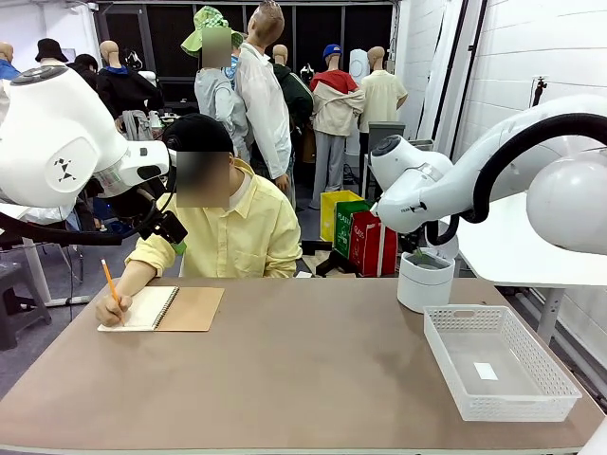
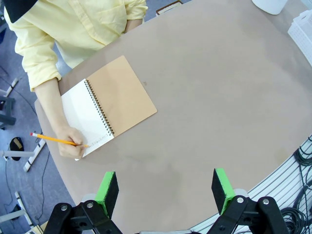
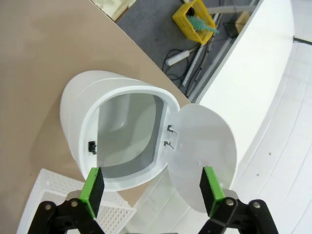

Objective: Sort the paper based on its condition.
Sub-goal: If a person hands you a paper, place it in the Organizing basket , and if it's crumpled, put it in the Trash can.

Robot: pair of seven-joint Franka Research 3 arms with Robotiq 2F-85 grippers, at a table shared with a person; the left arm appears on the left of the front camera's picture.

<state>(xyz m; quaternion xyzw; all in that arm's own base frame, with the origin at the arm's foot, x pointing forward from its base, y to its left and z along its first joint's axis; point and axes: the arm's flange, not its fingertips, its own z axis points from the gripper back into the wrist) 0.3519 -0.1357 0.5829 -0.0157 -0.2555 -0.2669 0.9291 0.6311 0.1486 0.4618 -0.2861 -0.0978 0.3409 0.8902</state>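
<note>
Tabletop (image 1: 285, 379): brown, shared with a person (image 1: 237, 232) in a yellow shirt seated at the far left.

Right arm (image 1: 455, 185): comes in from the right and bends down over the bin (image 1: 422, 284). The right gripper (image 3: 151, 170) points into the bin's mouth, jaws wide apart with nothing between them.

Left arm (image 1: 57, 142): raised high at the left. The left gripper (image 2: 165, 174) looks down on the near left of the tabletop, jaws apart and empty.

Basket (image 1: 446, 353): white mesh, near right. One small white slip (image 1: 486, 371) lies on its floor, too small to tell whether label or scrap.

Bin: white, far right, lid (image 3: 204, 146) swung open. It looks empty.

Notebook (image 1: 194, 308): spiral-bound, brown cover folded flat, far left.

Paper (image 1: 147, 308): white page lying open in the notebook, bound in, under the person's hand (image 1: 112, 309), which writes with a pencil (image 1: 110, 280).

Status: probably between sheets. This page awaits tearing out, handover and sorting to basket or bin.
</note>
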